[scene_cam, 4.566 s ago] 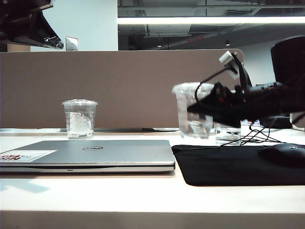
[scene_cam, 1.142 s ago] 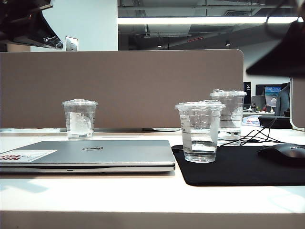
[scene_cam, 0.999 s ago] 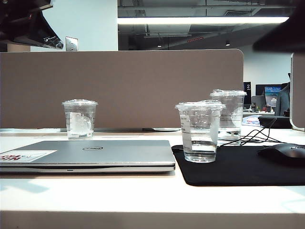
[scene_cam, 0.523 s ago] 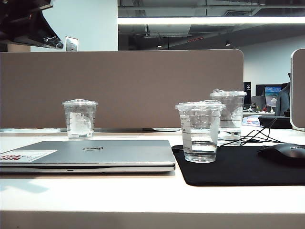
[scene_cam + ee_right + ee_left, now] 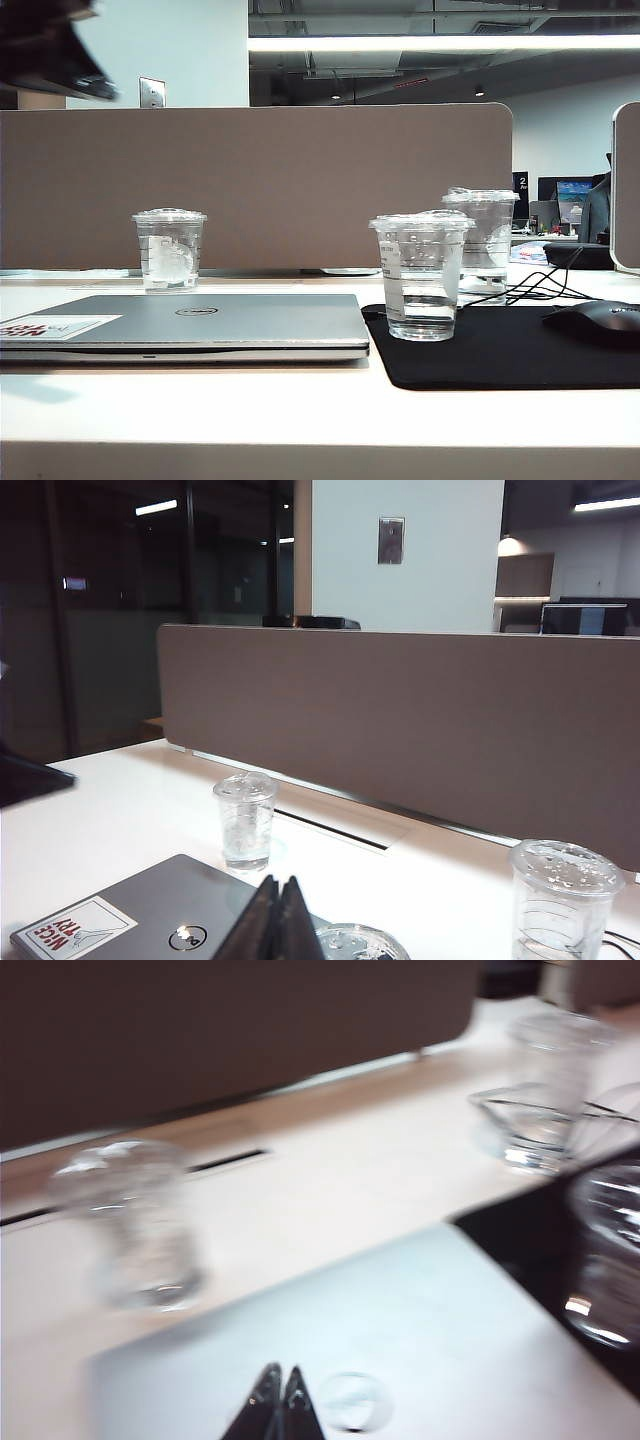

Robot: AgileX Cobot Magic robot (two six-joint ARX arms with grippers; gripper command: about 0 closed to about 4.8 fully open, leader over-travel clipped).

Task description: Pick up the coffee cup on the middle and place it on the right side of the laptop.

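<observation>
Coffee cup (image 5: 421,277), earlier gripped, now on black mat (image 5: 510,350). Three cups, one laptop (image 5: 190,323). Left gripper (image 5: 279,1400), right gripper (image 5: 274,910): jaws closed, empty.

Exterior camera sits low at the surface (image 5: 300,410) edge, facing the partition (image 5: 250,185). Left wrist camera looks down, blurred, close over the laptop (image 5: 380,1350); right wrist camera sits higher, looking level across. All share laptop and logo cup (image 5: 168,250).
</observation>
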